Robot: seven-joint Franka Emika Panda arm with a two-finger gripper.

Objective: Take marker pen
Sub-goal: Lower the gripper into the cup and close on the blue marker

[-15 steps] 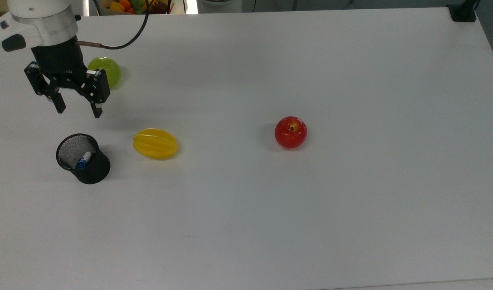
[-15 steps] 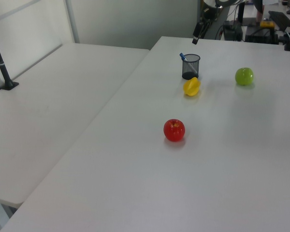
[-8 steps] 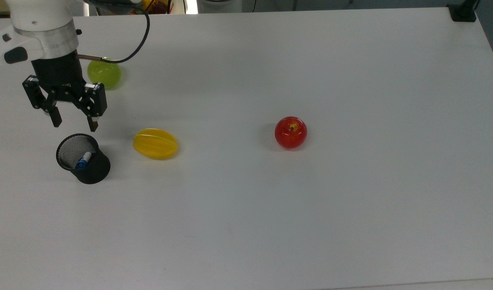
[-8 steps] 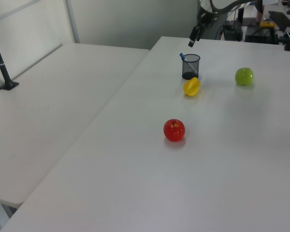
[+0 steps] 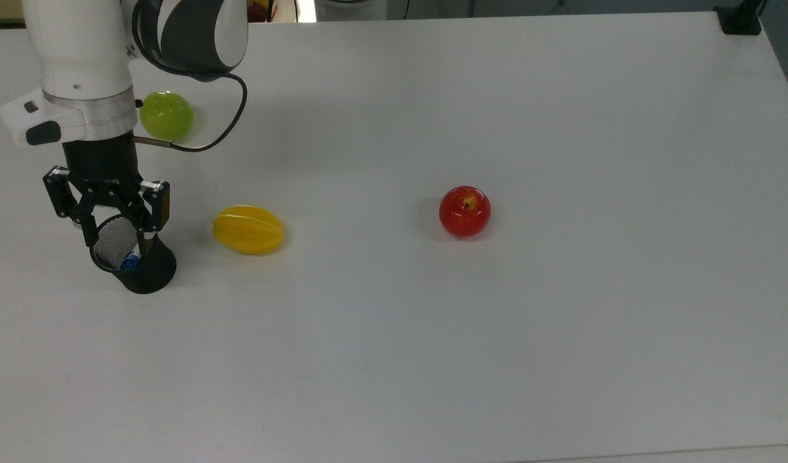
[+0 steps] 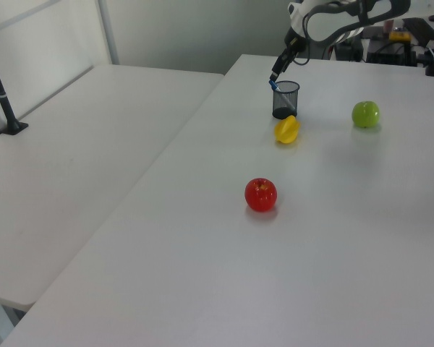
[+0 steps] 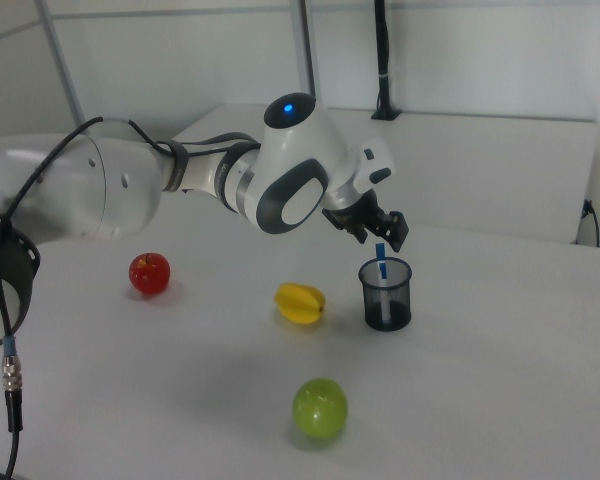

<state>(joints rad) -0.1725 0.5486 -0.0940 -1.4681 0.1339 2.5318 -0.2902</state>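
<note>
The marker pen [image 5: 130, 262] stands tilted in a black mesh cup [image 5: 150, 273], its blue cap [image 7: 381, 258] poking above the rim. In the left view the pen [image 6: 273, 84] leans toward the left view's left side of the cup [image 6: 285, 100]. My gripper [image 5: 118, 235] hangs open right over the cup's mouth, fingers spread on either side of the pen's top. In the right view the gripper [image 7: 380, 236] sits just above the cap, over the cup [image 7: 385, 293]. I cannot tell whether a finger touches the pen. The pen's lower end is hidden inside the cup.
A yellow fruit [image 5: 248, 229] lies close to the cup on the top view's right. A green apple [image 5: 166, 116] sits behind the arm, and a red apple [image 5: 465, 211] lies mid-table. A black post base [image 5: 740, 19] stands at the table's far right corner.
The gripper has travelled toward the top view's bottom, from beside the green apple to directly over the cup, and come down to the pen's cap. It stays open.
</note>
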